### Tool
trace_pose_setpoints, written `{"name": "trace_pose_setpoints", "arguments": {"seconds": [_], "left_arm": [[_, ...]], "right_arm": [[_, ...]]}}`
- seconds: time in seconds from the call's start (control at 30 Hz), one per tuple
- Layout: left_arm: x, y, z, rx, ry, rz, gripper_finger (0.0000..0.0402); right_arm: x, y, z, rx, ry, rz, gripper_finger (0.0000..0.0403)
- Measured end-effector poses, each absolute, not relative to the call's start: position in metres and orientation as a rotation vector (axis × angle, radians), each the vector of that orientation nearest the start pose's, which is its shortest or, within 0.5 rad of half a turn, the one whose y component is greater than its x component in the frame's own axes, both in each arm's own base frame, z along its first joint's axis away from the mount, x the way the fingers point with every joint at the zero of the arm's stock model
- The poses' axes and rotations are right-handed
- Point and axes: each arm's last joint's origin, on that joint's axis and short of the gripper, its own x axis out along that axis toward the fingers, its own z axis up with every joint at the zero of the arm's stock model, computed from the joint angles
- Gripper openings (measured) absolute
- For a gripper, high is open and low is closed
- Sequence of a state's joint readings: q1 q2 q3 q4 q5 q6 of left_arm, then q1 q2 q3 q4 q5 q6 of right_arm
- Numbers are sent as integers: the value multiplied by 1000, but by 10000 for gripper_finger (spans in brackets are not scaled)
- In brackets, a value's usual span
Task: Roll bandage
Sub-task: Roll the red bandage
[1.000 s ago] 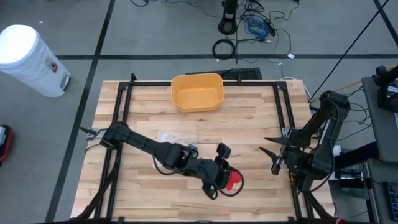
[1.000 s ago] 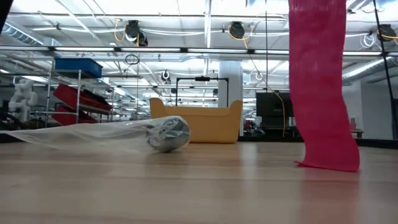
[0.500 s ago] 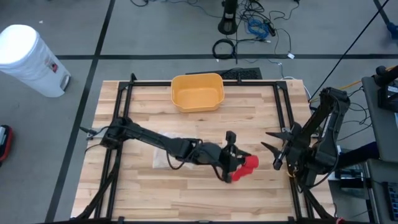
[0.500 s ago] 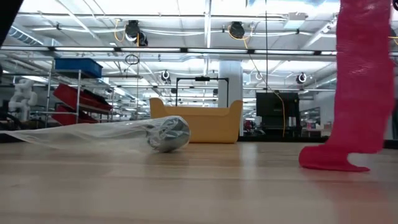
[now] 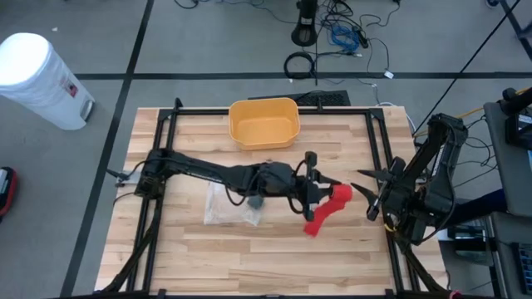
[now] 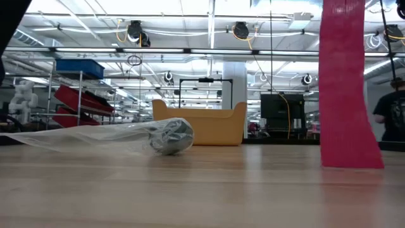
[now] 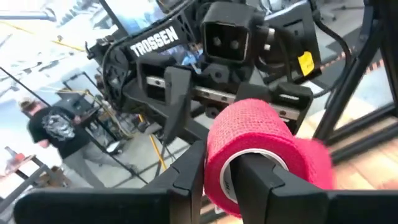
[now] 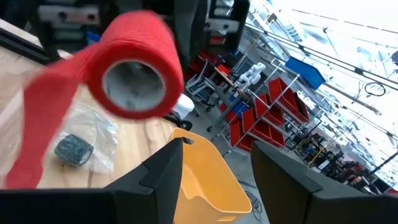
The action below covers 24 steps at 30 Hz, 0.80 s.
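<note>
Bandage roll [image 5: 337, 196] | clamped in left end effector [image 5: 314, 188] | right end effector [image 5: 371, 199] part open, empty

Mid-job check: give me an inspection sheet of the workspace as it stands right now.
Surface: wooden table.
Job's things: red bandage roll held up by left gripper, its loose tail hanging down to the table.
Clutter: yellow bin; clear plastic bag with a grey roll inside.
Grippers: left shut on the roll; right gripper open, just beside the roll.
Cables: tangle on floor beyond table.
Surroundings: white bin; person behind.
</note>
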<state>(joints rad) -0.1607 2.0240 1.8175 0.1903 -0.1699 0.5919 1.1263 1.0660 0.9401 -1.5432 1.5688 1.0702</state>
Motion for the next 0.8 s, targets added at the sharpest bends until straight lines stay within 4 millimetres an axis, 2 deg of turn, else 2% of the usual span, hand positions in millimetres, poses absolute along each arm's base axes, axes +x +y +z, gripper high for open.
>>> {"name": "trace_pose_setpoints", "arguments": {"seconds": [0.17,0.27,0.37,0.57,0.8], "left_arm": [[469,-56,365,620,15,36,82],[454,-43,387,635,21,61,82],[431,-32,411,638,45,74,82],[371,-22,458,626,93,65,82],[303,-12,473,552,338,75,82]], "right_arm": [[85,111,296,-587,134,-431,176],[85,112,296,-577,133,-431,176],[85,112,296,-578,136,-430,176],[85,112,296,-583,135,-430,176],[86,114,296,-574,131,-431,176]]}}
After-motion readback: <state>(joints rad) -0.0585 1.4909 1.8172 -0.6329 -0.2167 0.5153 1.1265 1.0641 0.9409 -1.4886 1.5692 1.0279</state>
